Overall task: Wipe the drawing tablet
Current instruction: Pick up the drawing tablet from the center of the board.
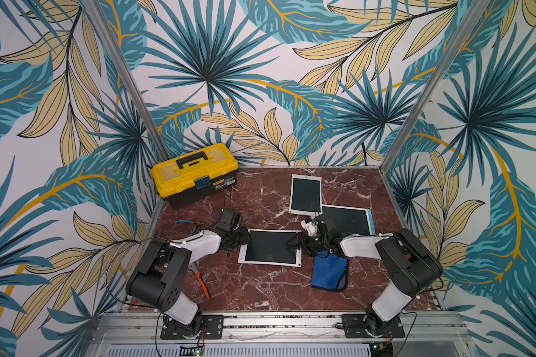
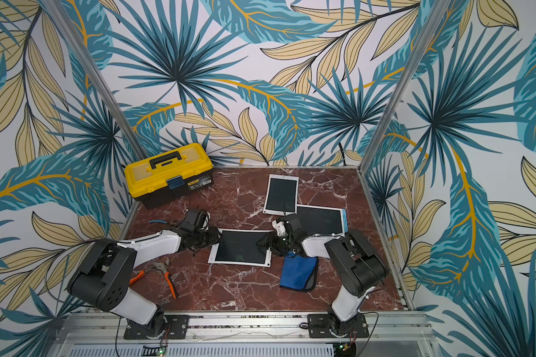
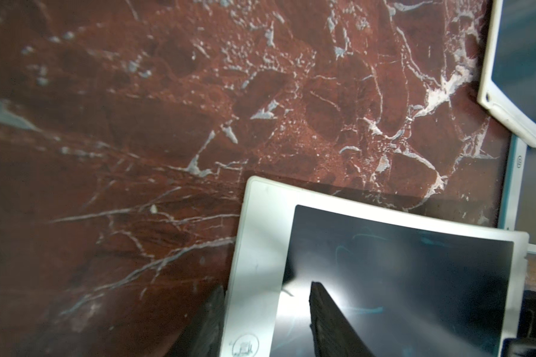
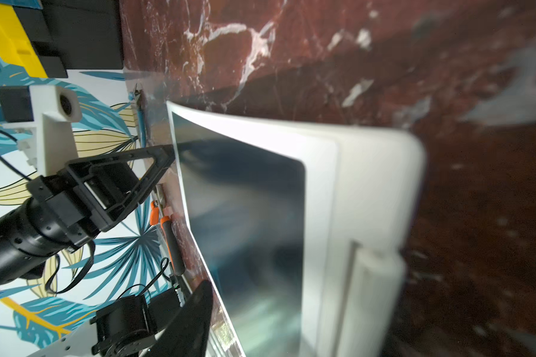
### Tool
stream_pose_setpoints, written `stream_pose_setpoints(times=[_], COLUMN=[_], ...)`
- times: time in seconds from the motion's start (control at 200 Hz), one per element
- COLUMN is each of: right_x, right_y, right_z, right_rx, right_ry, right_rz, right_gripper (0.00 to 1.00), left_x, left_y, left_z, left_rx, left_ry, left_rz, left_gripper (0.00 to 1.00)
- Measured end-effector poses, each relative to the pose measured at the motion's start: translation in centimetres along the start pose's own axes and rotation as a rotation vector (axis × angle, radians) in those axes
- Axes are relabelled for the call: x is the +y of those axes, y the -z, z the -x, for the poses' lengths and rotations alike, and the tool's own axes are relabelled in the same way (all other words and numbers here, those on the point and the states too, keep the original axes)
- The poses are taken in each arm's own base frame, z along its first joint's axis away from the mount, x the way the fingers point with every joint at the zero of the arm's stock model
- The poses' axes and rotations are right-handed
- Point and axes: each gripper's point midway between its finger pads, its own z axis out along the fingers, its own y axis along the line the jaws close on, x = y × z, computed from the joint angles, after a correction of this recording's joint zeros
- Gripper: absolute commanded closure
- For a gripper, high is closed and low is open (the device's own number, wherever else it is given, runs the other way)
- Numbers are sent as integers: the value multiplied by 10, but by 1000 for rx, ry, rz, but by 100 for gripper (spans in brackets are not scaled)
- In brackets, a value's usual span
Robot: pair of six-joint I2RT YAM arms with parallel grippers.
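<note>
Nearest me, the blue cloth (image 1: 328, 272) lies loose on the table (image 1: 260, 293), at five o'clock from the drawing tablet (image 1: 271, 247) lying mid-table. The left hand (image 3: 266, 287), jaws apart, straddles its nine o'clock edge. The right hand (image 1: 296, 244) sits at three o'clock, and I cannot tell its grip. Squeezed from both sides with no cloth, the tablet could skid into the other tablets (image 1: 305, 194) at one o'clock.

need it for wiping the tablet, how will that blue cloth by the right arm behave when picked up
Probably floppy: the blue cloth lies folded and slack on the table, so it should drape from a pinch. Likely light, since it looks thin. Its layers may unfold when lifted, as a grey layer peeks out at its edge.
</note>
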Motion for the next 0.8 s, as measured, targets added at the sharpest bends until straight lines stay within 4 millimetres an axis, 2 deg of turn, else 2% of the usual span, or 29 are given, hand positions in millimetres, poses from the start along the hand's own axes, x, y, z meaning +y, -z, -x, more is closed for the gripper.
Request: stream_pose_setpoints(times=[0.205, 0.456, 0.556, 0.801], right_x=[8, 24, 33, 76], right_y=[1, 10, 15, 48], right_z=[-2, 1, 0, 2], right_rx=[10, 1, 0, -35], right_ry=[2, 23, 35, 102], right_rz=[33, 59, 79, 129], right_gripper=[68, 77, 77, 86], left_x=[-4, -4, -5, -7], left_y=[-1, 2, 3, 6], left_z=[0, -5, -9, -18], left_rx=[1, 7, 19, 53], left_ry=[-4, -7, -10, -12], left_rz=[-18, -26, -32, -49], left_gripper=[54, 53, 53, 53])
